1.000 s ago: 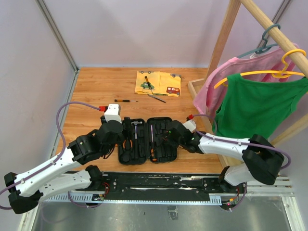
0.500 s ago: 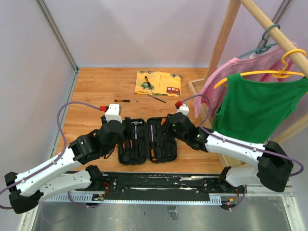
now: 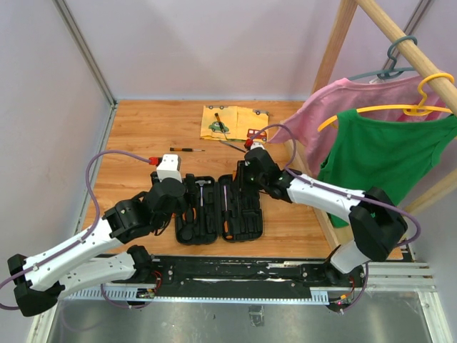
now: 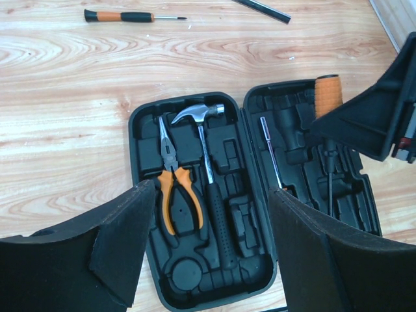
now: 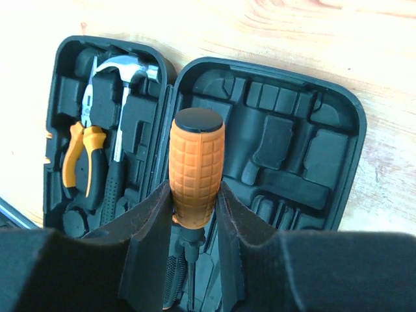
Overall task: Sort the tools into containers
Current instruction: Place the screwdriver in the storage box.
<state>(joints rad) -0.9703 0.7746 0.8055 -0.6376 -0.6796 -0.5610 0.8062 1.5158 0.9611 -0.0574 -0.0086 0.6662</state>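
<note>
Built as two arms, the left arm [image 3: 71,259] and the right arm [image 3: 323,198], of smooth white shells set between bulky black joint housings. Strung with a looping purple cable [image 3: 91,175] on each, ending on the left at a red plug [image 3: 151,160] beside a boxy white wrist block [image 3: 169,166]. Tipped with broad, matte black fingers [image 4: 120,244], wedge-shaped and felt-like on the inner faces.

- Tool case [image 4: 227,153]: one.
- Claw hammer [image 4: 211,188]: one.
- Pliers [image 4: 174,179]: one pair.
- Screwdrivers [image 4: 130,15]: four.
- Yellow cloth [image 3: 239,118]: one.
- Hanging garments [image 3: 378,153]: two.
- Robot arms [image 3: 78,254]: two.
- Wooden rack [image 3: 332,53]: one.
</note>
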